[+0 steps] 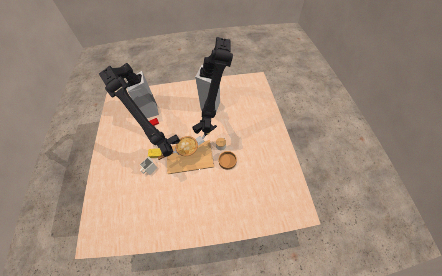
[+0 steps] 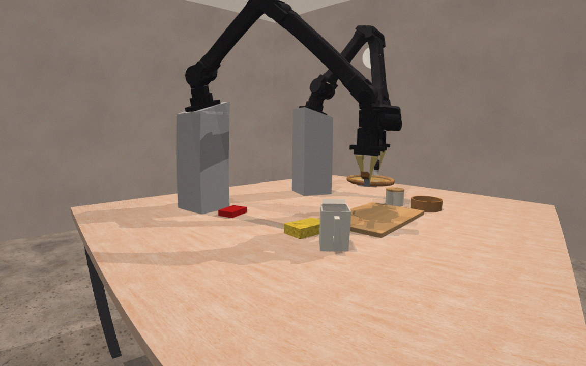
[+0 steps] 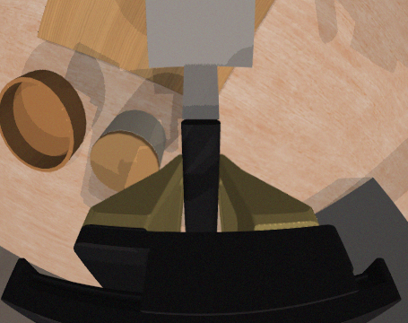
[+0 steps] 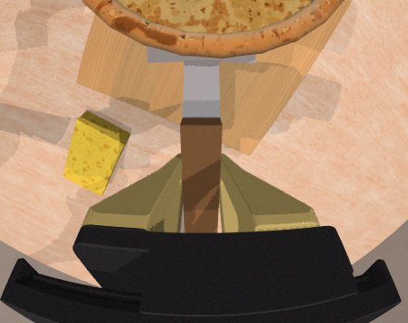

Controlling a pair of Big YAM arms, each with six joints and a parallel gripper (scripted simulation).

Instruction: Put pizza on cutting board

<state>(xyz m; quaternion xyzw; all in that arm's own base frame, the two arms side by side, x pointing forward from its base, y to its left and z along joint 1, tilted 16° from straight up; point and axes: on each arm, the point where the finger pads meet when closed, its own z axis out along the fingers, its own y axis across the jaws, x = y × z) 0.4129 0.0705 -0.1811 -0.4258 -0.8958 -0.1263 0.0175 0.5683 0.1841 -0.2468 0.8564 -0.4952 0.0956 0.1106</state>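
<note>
The pizza (image 1: 186, 145) rests on two turner blades, in the air above the far edge of the cutting board (image 1: 190, 159). In the exterior view the pizza (image 2: 371, 179) hangs level, clear of the board (image 2: 384, 217). My left gripper (image 3: 201, 163) is shut on the black-handled turner (image 3: 200, 174), whose grey blade (image 3: 199, 27) reaches under the pizza's rim. My right gripper (image 4: 201, 162) is shut on the brown-handled turner (image 4: 200, 174), with its blade mostly hidden under the pizza. The left gripper (image 1: 204, 132) and the right gripper (image 1: 165, 147) stand on opposite sides of the pizza.
A yellow sponge (image 1: 154, 152) and a grey mug (image 1: 148, 166) lie beside the board's one end. A lidded canister (image 1: 220, 143) and a wooden bowl (image 1: 227, 160) stand at the other. A red block (image 1: 154, 121) lies near the grey pedestals (image 2: 202, 156).
</note>
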